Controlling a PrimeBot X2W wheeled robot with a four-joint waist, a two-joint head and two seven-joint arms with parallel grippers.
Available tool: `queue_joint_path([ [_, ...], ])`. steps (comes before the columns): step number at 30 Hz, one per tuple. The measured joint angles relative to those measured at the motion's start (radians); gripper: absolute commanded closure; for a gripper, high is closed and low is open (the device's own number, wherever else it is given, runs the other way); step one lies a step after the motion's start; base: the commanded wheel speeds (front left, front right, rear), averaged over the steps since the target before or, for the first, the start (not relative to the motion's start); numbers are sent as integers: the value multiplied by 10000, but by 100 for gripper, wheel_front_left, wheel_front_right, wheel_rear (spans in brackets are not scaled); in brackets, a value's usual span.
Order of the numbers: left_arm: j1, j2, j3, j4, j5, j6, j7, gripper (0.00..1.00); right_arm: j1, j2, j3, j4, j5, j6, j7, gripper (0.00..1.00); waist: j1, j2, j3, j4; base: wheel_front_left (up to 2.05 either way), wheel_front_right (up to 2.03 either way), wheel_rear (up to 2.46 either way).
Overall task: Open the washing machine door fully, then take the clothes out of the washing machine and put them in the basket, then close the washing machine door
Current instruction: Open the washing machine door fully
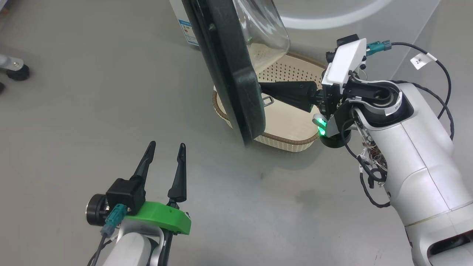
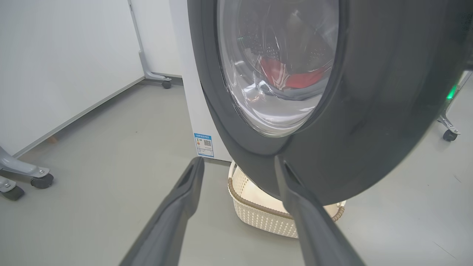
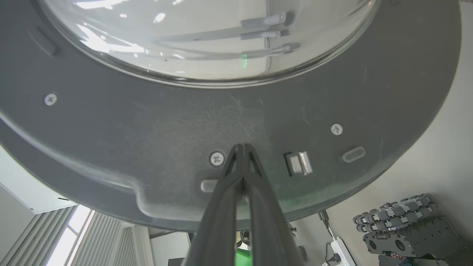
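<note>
Door (image 1: 229, 74) stands part open, seen edge-on in head view, black rim & glass bowl swung out over the basket (image 1: 292, 142). R gripper (image 1: 263, 88) is closed, fingers pressed together w/ nothing btw them, reaching across above the basket; tips sit against the door's inner face, on the dark rim just below the glass. In R wrist view the tips land just beside a screw (image 3: 217, 159), w/ the metal latch (image 3: 299, 163) a bit to the side.

L gripper (image 1: 166, 146) is open wide, gripping nothing, well above the grey floor (image 1: 74, 129) on the door's outer side, apart from it, fingers aimed toward the door's lower rim.

Basket sits on the floor right in front of the washer (image 2: 192, 92), partly under the door. Clothes (image 2: 295, 75) are in the drum: red w/ white stripes, visible thru the glass in L wrist view. Blue label (image 2: 204, 145) low on the washer's front, near the basket.
</note>
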Motion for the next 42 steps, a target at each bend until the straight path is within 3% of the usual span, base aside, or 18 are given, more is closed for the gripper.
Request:
queue_joint_path([
  [10,25,0,-52,-12,-2,0,0,0,364,8,970,-529,351,-2,-111,100,0,0,-3,150,0,0,0],
  [23,35,0,0,-38,-4,0,0,0,526,12,1469,-706,675,-2,-694,100,0,0,-29,209,0,0,0],
  [30,77,0,341,-4,0,2,0,0,673,-59,1499,-742,-38,23,-1273,100,0,0,-306,38,0,0,0],
  [35,120,2,755,77,219,2,0,0,738,-1051,2104,-1139,-1743,920,-1990,100,0,0,-650,-170,0,0,0],
  [39,236,23,1058,176,993,2,-2,0,1144,-1873,2550,-1430,-3269,1666,-2915,100,0,0,-1005,-384,0,0,0],
  [42,384,63,1396,198,1045,2,0,0,1662,-2408,2754,-1574,-4236,2046,-3699,100,0,0,-1301,-569,0,0,0],
])
